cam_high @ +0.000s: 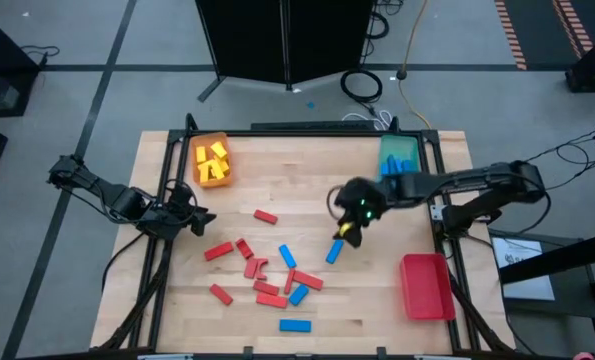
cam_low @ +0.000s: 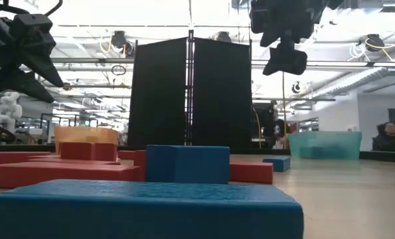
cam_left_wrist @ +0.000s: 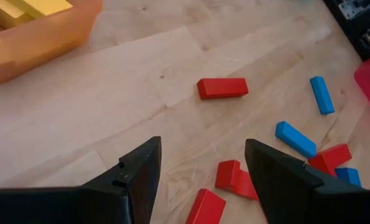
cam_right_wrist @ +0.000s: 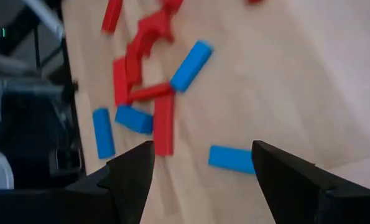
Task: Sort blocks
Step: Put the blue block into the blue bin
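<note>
Down at table level a blue block [cam_low: 144, 209] lying right up against the lens fills the left and middle of the bottom, with another blue one [cam_low: 187, 164] and a low red one [cam_low: 64, 174] just behind it, so most of the table past them is blocked from that angle.

From above, the loose blocks [cam_high: 267, 275] sit in a scatter on the front-middle of the wooden table [cam_high: 307, 190]: mostly red, a few blue, mostly flat little bricks but one red arch. One red block [cam_high: 266, 216] lies apart, farther back. A blue one [cam_high: 334, 251] lies just in front of the right gripper [cam_high: 349, 232].

That right gripper hangs over the middle with fingers spread and nothing between them. The left gripper [cam_high: 201, 218] is at the left side, near the scatter, also spread and empty.

Red tray [cam_high: 426, 286] is front right. Farther back, the orange tray [cam_high: 211, 162] holds yellow blocks [cam_high: 213, 157], and the teal tray [cam_high: 398, 155] sits back right. Black panel [cam_low: 189, 93] beyond the table.
</note>
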`<action>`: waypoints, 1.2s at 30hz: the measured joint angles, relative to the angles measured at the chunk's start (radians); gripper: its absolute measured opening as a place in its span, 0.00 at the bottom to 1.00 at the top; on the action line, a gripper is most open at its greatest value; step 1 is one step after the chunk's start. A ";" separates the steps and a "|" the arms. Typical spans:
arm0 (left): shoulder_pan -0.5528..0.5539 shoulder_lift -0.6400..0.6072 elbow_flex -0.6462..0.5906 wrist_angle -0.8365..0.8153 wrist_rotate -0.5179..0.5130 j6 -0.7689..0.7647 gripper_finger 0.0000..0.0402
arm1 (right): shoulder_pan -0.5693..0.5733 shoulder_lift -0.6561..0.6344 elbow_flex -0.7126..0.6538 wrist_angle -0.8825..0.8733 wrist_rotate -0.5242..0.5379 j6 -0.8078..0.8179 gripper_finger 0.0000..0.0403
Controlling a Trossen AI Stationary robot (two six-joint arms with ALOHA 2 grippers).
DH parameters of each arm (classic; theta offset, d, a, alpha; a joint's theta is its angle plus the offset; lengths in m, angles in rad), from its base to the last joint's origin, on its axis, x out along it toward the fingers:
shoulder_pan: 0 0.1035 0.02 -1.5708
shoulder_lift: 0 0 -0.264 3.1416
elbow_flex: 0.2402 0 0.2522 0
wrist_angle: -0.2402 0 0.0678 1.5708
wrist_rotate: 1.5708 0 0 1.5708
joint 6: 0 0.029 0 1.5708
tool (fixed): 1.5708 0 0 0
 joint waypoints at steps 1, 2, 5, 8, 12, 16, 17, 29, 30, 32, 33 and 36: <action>0.000 0.000 0.000 0.000 0.002 0.000 0.57 | 0.022 0.014 0.000 0.005 0.007 0.000 0.64; 0.000 0.000 0.000 0.000 0.002 0.000 0.57 | 0.041 0.024 0.000 0.004 0.021 0.003 0.64; 0.000 0.000 0.000 -0.001 0.002 0.000 0.57 | 0.095 0.052 0.000 0.002 0.090 0.025 0.64; 0.000 0.000 0.000 -0.001 0.002 0.001 0.57 | 0.137 0.074 0.000 0.000 0.128 0.050 0.64; 0.000 0.000 0.000 -0.001 0.002 0.001 0.57 | 0.180 0.086 0.000 -0.030 0.137 0.085 0.64; 0.000 0.000 0.000 0.002 0.002 0.001 0.57 | 0.221 0.087 0.000 -0.071 0.165 0.098 0.64; 0.000 0.000 0.000 0.009 0.002 0.001 0.57 | 0.232 0.087 0.000 -0.073 0.168 0.097 0.64; 0.000 0.000 0.000 0.050 0.001 0.000 0.57 | 0.319 0.087 0.000 -0.054 0.241 0.056 0.64; 0.000 0.000 0.000 0.050 0.001 0.000 0.57 | 0.322 0.087 0.000 -0.051 0.241 0.050 0.64; 0.000 0.000 0.000 0.050 0.001 -0.009 0.57 | 0.326 0.087 0.000 -0.052 0.252 0.040 0.64; 0.000 0.000 0.000 0.048 -0.003 -0.020 0.57 | 0.327 0.087 0.000 -0.053 0.264 0.042 0.64; 0.000 0.000 0.000 0.040 -0.017 -0.027 0.57 | 0.326 0.088 0.000 -0.051 0.285 0.089 0.64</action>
